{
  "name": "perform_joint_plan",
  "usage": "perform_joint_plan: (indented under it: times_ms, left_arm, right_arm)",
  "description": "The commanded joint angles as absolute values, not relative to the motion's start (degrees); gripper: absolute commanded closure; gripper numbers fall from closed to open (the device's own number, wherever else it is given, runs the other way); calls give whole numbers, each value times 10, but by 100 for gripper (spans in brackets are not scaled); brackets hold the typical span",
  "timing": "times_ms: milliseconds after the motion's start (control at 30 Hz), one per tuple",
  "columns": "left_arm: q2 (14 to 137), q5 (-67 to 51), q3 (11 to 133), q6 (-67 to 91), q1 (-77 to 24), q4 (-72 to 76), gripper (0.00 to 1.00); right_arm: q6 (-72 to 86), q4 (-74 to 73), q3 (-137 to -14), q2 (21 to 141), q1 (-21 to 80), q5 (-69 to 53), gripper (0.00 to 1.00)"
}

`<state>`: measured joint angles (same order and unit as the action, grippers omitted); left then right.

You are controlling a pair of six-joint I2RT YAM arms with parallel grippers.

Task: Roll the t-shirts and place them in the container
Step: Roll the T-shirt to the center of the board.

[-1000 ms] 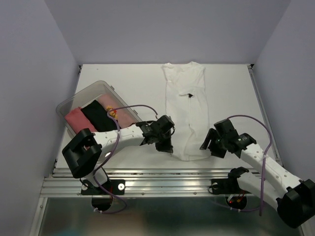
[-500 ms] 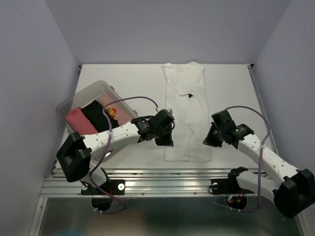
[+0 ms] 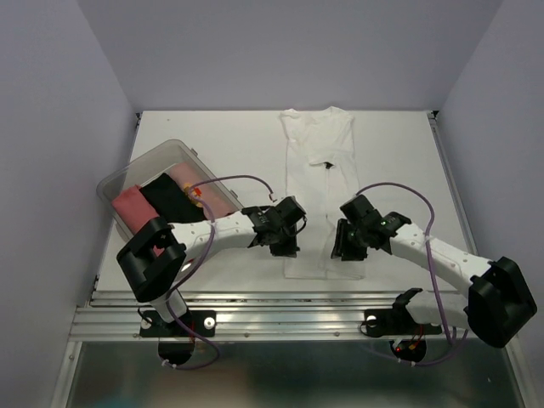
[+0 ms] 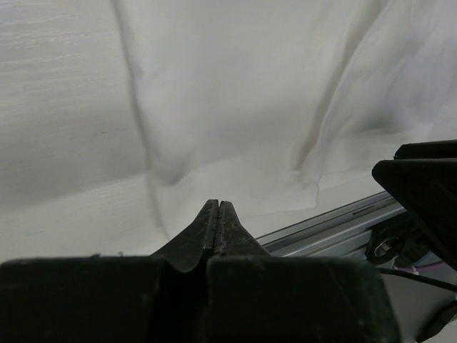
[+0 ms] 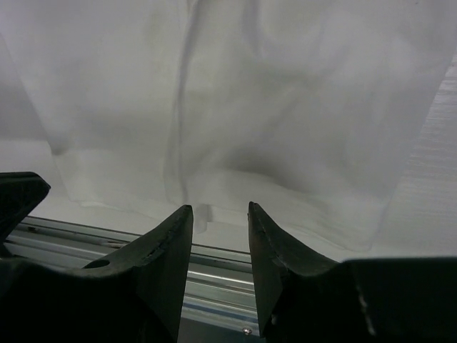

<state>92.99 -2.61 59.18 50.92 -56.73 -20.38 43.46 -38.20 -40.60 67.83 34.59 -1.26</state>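
Jaws first: left gripper (image 4: 218,206) is clenched, fingers pressed flat together with no gap, tips sitting right at the near hem of the white t-shirt (image 3: 321,170); can't tell from the wrist view whether any cloth is nipped between them. Right gripper (image 5: 220,212) is released, a clear gap between its fingers, nothing in it, hem lying just past the tips. White t-shirt is on the table (image 3: 221,144), folded into a long narrow strip, long axis running from the near edge straight away from the arm bases, collar at the far end, hem at the near end. Top view puts the left gripper (image 3: 286,246) at the strip's near-left corner and the right gripper (image 3: 344,246) at its near-right corner, both about equally close, cloth stretching away ahead of both. Judgement: the roll has to start from this hem and travel toward the collar, so both arms need a hold on the hem first. Salmon-pink shirt (image 3: 127,204) and black shirt (image 3: 166,197) sit in the clear plastic tub (image 3: 127,174), well left, not yet rolled.
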Motion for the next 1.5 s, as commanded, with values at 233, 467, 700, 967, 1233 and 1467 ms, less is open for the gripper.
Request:
perform_joint_plan:
  times_ms: [233, 467, 700, 967, 1233, 1467]
  left_arm:
    - [890, 15, 574, 527, -555, -211, 100]
    - [889, 15, 565, 529, -555, -207, 100]
    - [889, 15, 555, 528, -555, -203, 100]
    - [891, 12, 555, 528, -555, -200, 100]
    - [890, 11, 556, 525, -555, -200, 100]
    - [890, 9, 554, 526, -555, -197, 100]
  right_arm:
    - [422, -327, -433, 723, 418, -11, 56]
    - [426, -304, -430, 753, 431, -7, 59]
    - [430, -288, -425, 774, 431, -3, 70]
    - [440, -304, -424, 752, 431, 15, 99]
    - [433, -411, -431, 682, 431, 41, 99]
    - [437, -484, -438, 645, 431, 33, 99]
